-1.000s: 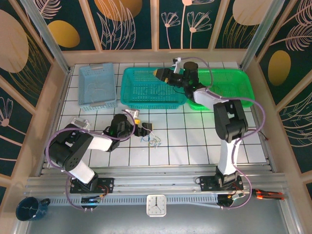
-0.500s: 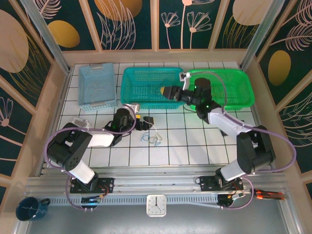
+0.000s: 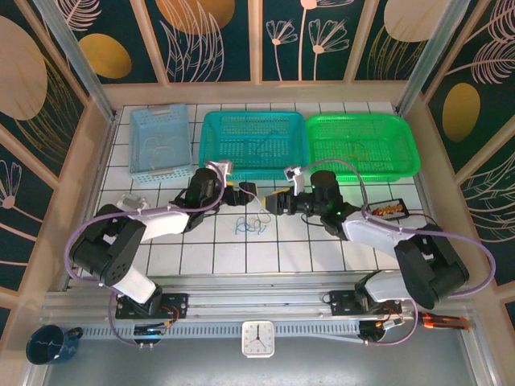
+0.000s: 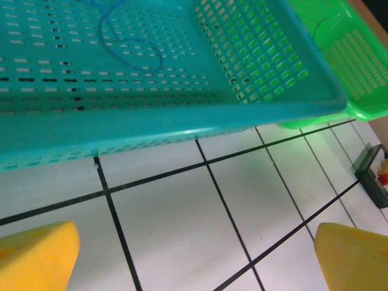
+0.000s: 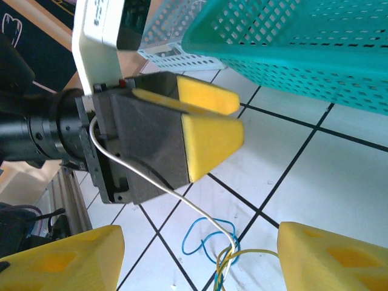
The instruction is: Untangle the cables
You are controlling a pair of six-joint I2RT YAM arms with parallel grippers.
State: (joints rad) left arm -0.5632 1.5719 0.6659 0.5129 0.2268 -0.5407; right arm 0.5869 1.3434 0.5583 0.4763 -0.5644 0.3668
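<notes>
The cables (image 3: 252, 225) lie as a small knot of blue, whitish and yellowish cords on the white tiles, just in front of both grippers. My left gripper (image 3: 246, 193) stands open beside the teal basket, with bare tile between its yellow fingertips (image 4: 37, 257). My right gripper (image 3: 278, 201) faces it, open. In the right wrist view the knot (image 5: 233, 251) lies on the tile between my yellow fingers (image 5: 63, 260). From it a white cord (image 5: 145, 176) rises and drapes over the grey body of the left gripper (image 5: 209, 121). Another blue cord (image 4: 130, 42) lies inside the teal basket.
Three baskets line the back: light blue (image 3: 161, 141), teal (image 3: 211, 145) and green (image 3: 406, 145). The teal basket's wall (image 4: 182, 115) is close ahead of my left gripper. A small black box (image 3: 394, 209) sits on the tiles behind my right forearm.
My right arm has swung from over the teal basket down to the table's middle, facing the left gripper. The left gripper moved a little towards the baskets. The knot shifted slightly.
</notes>
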